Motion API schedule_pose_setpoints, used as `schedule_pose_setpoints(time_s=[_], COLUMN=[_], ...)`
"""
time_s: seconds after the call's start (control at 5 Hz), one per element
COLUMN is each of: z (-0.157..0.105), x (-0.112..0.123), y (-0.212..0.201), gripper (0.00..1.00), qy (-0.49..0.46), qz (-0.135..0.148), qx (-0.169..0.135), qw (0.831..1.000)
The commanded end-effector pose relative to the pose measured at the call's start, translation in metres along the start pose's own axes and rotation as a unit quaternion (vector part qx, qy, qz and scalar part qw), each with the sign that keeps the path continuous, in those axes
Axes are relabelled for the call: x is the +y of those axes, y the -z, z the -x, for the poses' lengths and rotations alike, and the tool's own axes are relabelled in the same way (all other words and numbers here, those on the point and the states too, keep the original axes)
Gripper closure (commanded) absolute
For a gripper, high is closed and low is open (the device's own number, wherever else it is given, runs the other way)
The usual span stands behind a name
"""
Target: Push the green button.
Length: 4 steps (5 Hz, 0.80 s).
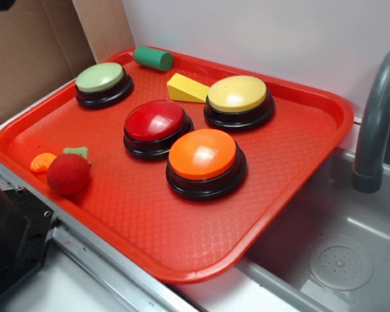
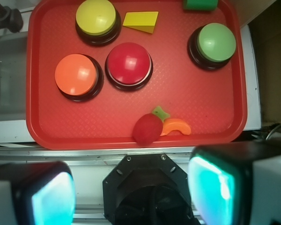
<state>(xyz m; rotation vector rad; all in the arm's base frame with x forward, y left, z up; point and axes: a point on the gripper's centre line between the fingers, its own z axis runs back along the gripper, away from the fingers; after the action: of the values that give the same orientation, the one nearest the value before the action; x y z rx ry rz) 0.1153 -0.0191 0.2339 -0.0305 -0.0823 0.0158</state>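
from the wrist view i see my claw (image 2: 131,187) with its pads wide apart, hanging off the near edge of the red tray (image 2: 42,117), touching nothing. the green button (image 2: 216,42) sits in the tray's far right corner, just beside the dark green cylinder (image 2: 200,4), well apart from the red button (image 2: 129,63).

Red tray (image 1: 292,188) holds yellow wedge (image 1: 185,88), strawberry (image 1: 68,173).

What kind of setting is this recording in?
Likely a toy kitchen play set: a grey sink basin with a faucet, and a red tray holding dome buttons and toy pieces.
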Motion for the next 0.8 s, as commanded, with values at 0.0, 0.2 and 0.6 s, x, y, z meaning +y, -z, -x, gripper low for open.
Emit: schedule_pose_setpoints(time_s=[0.0,0.2,0.6], z=[0.000,-0.026,-0.068], x=[0.000,0.030,0.080], y=[0.000,0.038,0.073], gripper=[0.00,0.00,0.00], qy=[0.000,-0.058,-0.124], qz=[0.000,-0.043,-0.068], qx=[0.000,0.034,-0.018], qw=[1.000,0.997,0.990])
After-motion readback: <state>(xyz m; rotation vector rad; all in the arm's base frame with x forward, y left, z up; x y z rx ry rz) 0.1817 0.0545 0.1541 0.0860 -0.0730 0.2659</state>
